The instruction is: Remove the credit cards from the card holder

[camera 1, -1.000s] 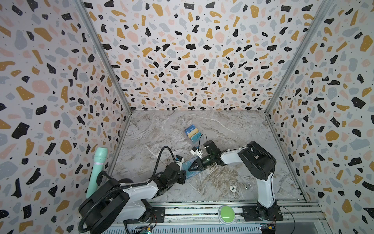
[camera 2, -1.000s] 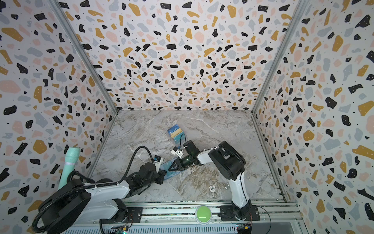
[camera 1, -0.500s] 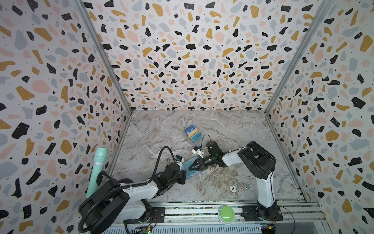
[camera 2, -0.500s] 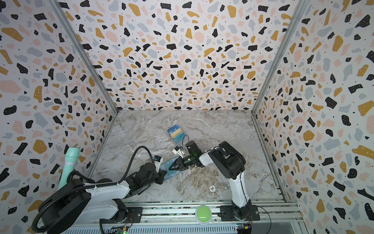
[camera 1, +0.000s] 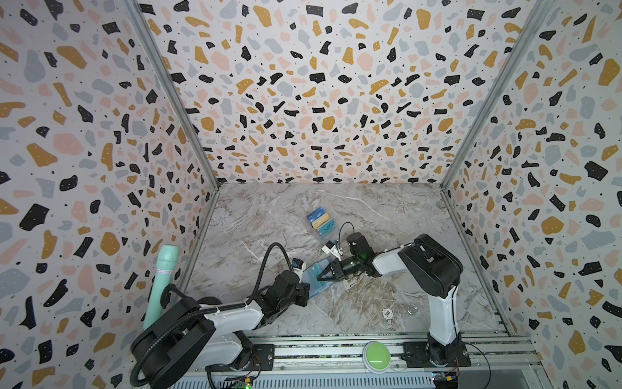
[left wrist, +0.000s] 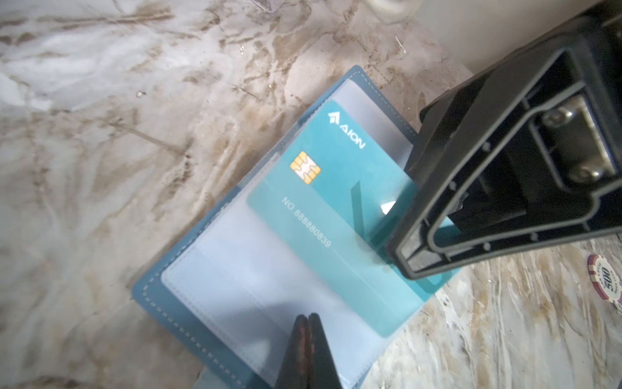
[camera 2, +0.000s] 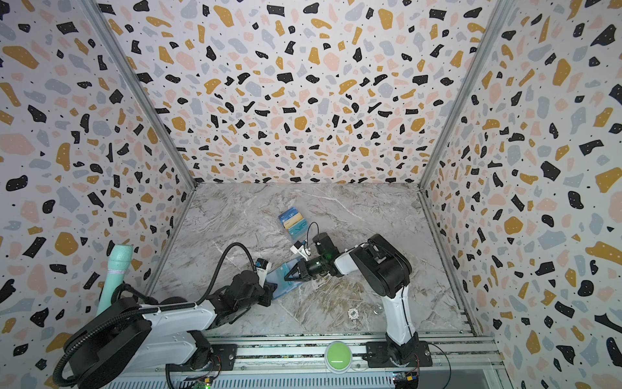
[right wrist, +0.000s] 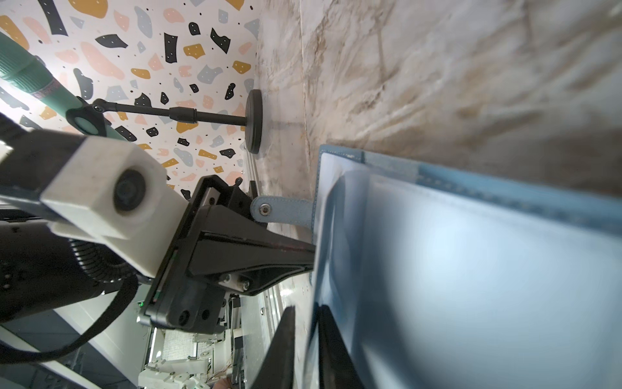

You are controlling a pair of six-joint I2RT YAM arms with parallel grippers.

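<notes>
In both top views the card holder (camera 1: 311, 274) (camera 2: 276, 275) is lying open on the marble floor (camera 1: 269, 219), near the front middle. The left gripper (camera 1: 307, 291) is meeting its near edge and the right gripper (camera 1: 319, 277) is reaching over its middle. Behind them, three cards (camera 1: 322, 222) are sitting overlapped in steps: one dark blue, one yellow-tan and one teal reading "VIP". One poker chip (camera 1: 387, 314) is lying well apart, to the front right. One green button (camera 1: 376, 353) is sitting on the front rail and one mint microphone (camera 1: 163, 279) is standing at the left wall.

In the left wrist view one teal card (left wrist: 323, 208) is lying partly under a clear sleeve page of the holder. It is showing a gold chip, "AION" and "NO. 888880839". The left gripper's fingers are pressing flat together on the sleeve page at the holder's edge. The right gripper's tip is sitting at the card's edge. The chip is reading "500".

In the right wrist view the right gripper's two fingers are standing narrowly apart on either side of a thin blue sheet edge. Whether they are pressing on it cannot be told. One strap tab (right wrist: 282, 210) with one metal snap is sticking out beside the left gripper's tips
</notes>
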